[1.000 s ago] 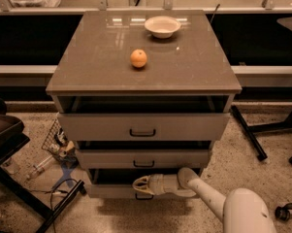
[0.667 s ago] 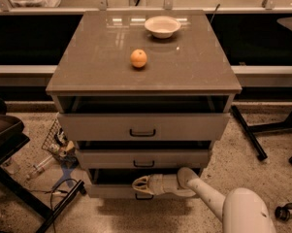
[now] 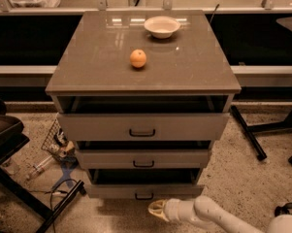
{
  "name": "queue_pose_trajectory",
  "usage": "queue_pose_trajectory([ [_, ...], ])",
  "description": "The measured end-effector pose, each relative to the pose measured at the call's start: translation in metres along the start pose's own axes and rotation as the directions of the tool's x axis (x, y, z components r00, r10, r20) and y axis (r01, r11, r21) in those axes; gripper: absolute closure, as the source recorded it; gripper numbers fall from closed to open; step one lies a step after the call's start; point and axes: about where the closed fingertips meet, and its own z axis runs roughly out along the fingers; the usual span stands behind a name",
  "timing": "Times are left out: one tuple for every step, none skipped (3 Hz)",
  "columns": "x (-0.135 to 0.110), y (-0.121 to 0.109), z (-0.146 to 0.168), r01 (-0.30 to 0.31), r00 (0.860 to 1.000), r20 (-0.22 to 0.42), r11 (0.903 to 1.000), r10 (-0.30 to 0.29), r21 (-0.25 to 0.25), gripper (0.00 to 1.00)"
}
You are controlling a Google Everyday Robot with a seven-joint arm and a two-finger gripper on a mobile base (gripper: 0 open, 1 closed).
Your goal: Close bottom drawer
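The bottom drawer (image 3: 111,190) is the lowest, narrowest taupe-grey drawer of the cabinet. It has a small black centre handle (image 3: 144,196). It stands partly pulled out, with a dark gap above its front. My gripper (image 3: 156,210), with yellowish tips on a white arm, is low over the floor. It sits just in front of and slightly below the drawer front, a little right of the handle, and is apart from the drawer.
The middle drawer (image 3: 143,158) and the wide top drawer (image 3: 142,126) are also partly out. An orange (image 3: 138,58) and a white bowl (image 3: 161,26) sit on the cabinet top. Clutter and cables (image 3: 58,147) lie at the left, and a black stand leg (image 3: 247,132) at the right.
My gripper has drawn back from the bottom drawer's front, down and toward the camera. The drawers look unchanged.
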Motion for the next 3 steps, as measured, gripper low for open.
queue_pose_trajectory([
  [0.025,0.042,-0.001,-0.069,0.998,-0.001,0.9976,0.069,-0.012,1.00],
  [0.037,0.053,0.022,-0.093,0.994,0.052,0.9948,0.095,-0.043,1.00],
  [0.053,0.024,0.037,-0.092,0.990,0.103,0.9953,0.094,-0.031,1.00],
])
